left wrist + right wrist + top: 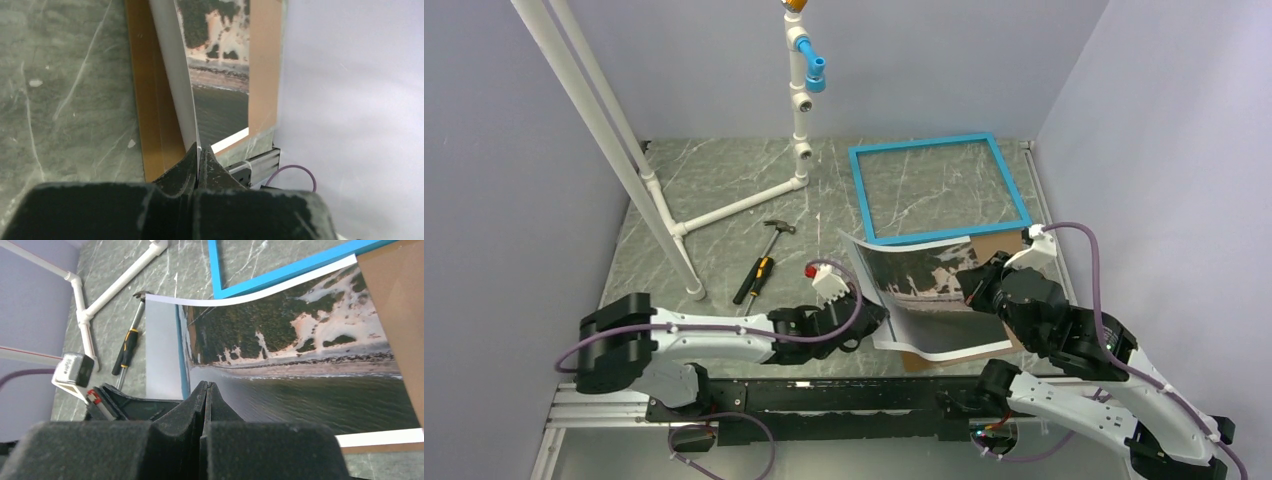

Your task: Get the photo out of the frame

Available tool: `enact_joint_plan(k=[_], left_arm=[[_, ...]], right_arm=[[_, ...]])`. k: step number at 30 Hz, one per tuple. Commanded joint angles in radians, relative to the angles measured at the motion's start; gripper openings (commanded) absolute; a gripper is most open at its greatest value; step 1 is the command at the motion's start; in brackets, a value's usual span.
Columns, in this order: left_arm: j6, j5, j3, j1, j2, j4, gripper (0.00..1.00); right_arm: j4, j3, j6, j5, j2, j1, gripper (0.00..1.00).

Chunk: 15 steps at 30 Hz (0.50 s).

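The frame (939, 190) lies flat at the back right, turquoise-blue, with bare table showing through it; its near bar appears in the right wrist view (280, 275). The photo (924, 300), a glossy shoreline picture with a white border, lies out of the frame, in front of it over a brown backing board (989, 243). Its left edge is lifted and curled. My left gripper (869, 318) is shut on that edge (200, 150). My right gripper (972, 285) hovers over the photo's right part (300, 350), jaws (206, 385) shut with nothing seen between them.
A hammer (776, 232) and a black-and-yellow screwdriver (752, 280) lie left of the photo. A white pipe stand (799, 110) with a blue fitting rises at the back, and slanted white pipes (614, 140) stand at the left. Walls close in on both sides.
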Motion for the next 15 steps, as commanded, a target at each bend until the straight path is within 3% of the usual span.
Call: enact_joint_plan(k=[1,15], left_arm=[[-0.193,-0.119,0.037,-0.050,0.100,0.060,0.00],[-0.337,-0.053,0.072,-0.069,0.341,0.267,0.00]], right_arm=[[0.034,-0.016,0.018,-0.008,-0.011,0.000,0.00],[0.014,-0.053,0.030,-0.025,-0.055,0.000,0.00]])
